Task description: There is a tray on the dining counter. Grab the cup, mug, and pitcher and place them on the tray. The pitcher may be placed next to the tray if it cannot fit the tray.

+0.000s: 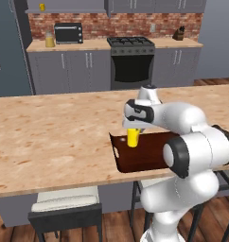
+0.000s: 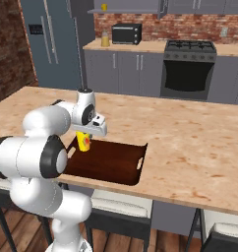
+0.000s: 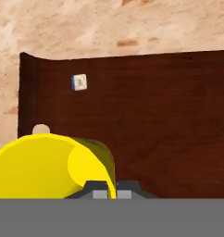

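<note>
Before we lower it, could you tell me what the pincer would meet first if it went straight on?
Probably the tray floor: the pincer, shut on the cup, points down at it; depth is unclear.

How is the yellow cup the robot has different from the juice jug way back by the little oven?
The cup hangs in the shut gripper over the brown tray; the jug stands on the far grey counter, untouched. The cup is bright yellow all over and has a red picture on it; the jug has a pale top above its yellow part. Both are yellowish.
</note>
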